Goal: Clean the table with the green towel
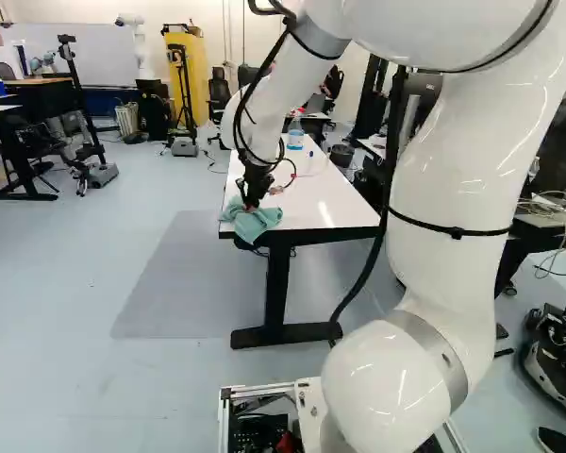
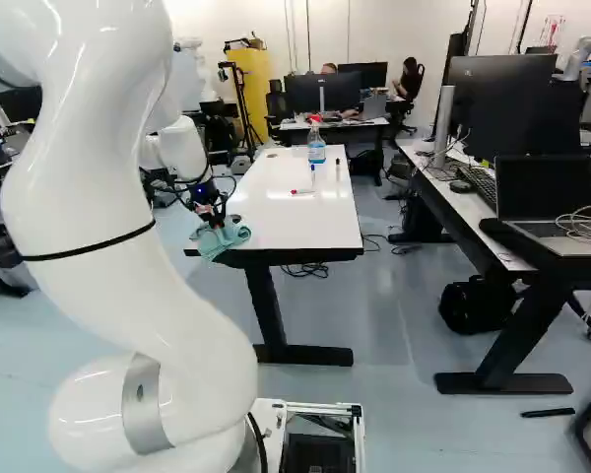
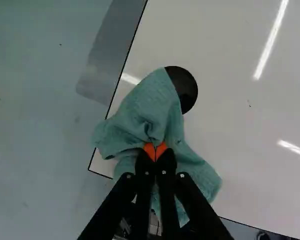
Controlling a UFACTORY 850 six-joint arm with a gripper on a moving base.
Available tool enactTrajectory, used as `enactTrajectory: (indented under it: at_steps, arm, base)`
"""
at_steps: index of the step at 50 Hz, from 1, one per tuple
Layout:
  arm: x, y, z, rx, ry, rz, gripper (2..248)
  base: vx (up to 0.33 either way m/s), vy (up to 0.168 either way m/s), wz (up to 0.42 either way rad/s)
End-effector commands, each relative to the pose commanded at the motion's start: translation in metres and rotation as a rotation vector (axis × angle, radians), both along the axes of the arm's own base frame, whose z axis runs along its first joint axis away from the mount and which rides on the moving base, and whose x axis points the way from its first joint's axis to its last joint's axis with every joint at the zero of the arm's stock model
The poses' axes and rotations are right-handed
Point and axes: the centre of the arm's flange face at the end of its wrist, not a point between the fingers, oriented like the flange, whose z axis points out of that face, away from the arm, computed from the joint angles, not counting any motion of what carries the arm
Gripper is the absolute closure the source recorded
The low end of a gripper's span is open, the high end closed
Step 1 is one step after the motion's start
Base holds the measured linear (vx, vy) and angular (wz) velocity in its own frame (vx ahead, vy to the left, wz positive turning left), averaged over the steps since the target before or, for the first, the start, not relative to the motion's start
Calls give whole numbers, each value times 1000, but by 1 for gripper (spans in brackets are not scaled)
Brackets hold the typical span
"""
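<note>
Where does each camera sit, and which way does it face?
Left base view: on the base, behind and left of the arm, facing ahead, slightly down; the arm fills its right side.
Right base view: on the base, behind and right, facing likewise; the arm fills its left side.
Wrist view: on the wrist, looking along the gripper at the green towel and white table; the fingers show.
Both base views share table, towel and spray bottle.

The arm (image 1: 450, 179) arches forward — tool (image 1: 250, 204) angled downward, fingers (image 3: 166, 163) together.
</note>
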Motion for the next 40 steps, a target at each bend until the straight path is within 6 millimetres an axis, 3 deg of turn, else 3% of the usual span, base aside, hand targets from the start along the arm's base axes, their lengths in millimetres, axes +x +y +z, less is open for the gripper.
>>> enactTrajectory:
  at_steps: [40]
  arm:
    - [-4,-2,-1,-18,50,0,229]
  base:
    - [0,0,0]
